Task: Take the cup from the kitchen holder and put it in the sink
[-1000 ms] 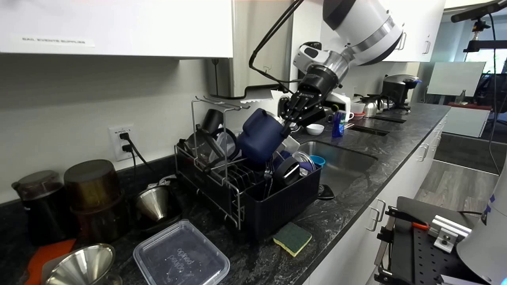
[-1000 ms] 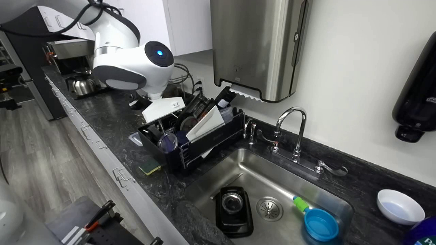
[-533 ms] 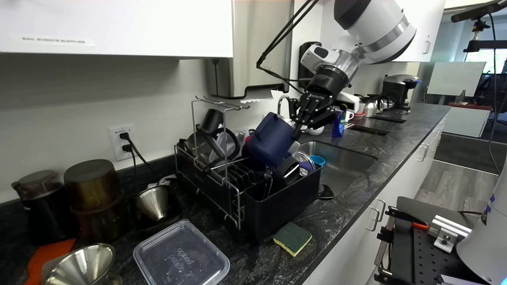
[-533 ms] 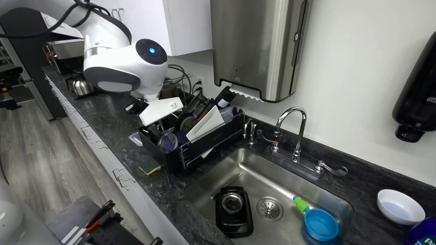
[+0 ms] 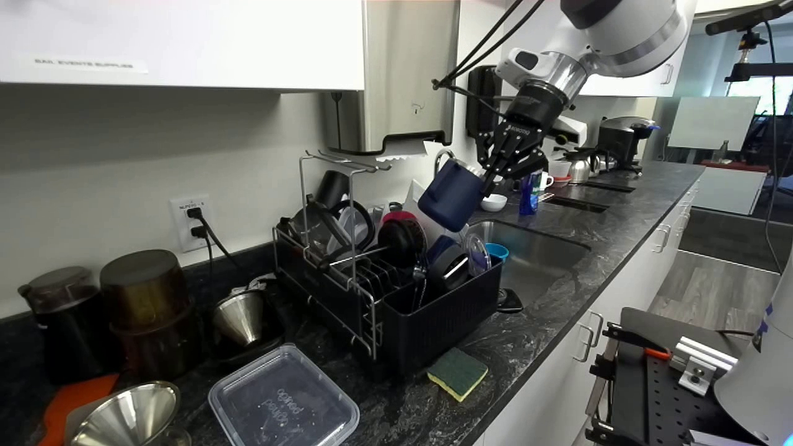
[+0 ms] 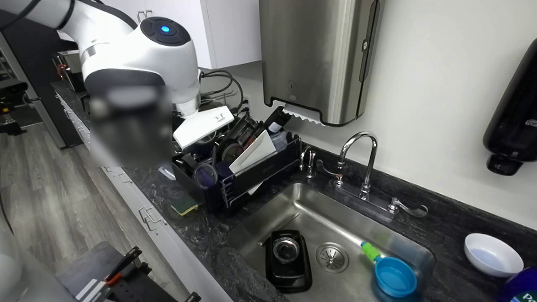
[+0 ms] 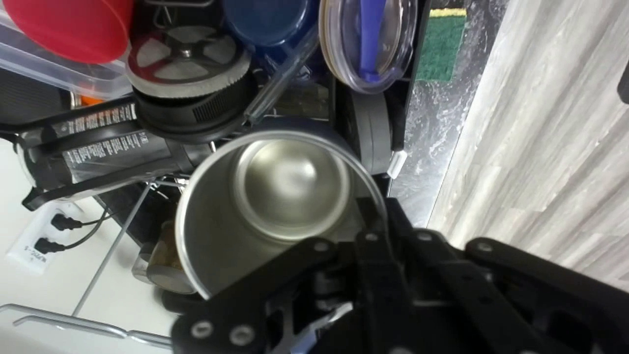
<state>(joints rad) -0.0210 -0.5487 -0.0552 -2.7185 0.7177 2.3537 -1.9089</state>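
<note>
The cup is a dark blue mug with a metal inside. My gripper is shut on its rim and holds it tilted in the air above the sink-side end of the black dish rack. In the wrist view I look into the cup; the gripper's fingers pinch the rim, one inside and one outside. The steel sink lies just past the rack and also shows in an exterior view. In that view with the faucet, the arm and white wrist mount mostly hide the gripper and cup.
The sink holds a black tray with a glass item and a blue pan with a green handle. The faucet arches over its back edge. A paper towel dispenser hangs above. Lids, utensils and pots fill the rack. A sponge lies in front.
My gripper has risen with the cup and moved toward the sink end of the rack. The cup now hangs above the rack's contents, uncovering a black and a red item behind it.
</note>
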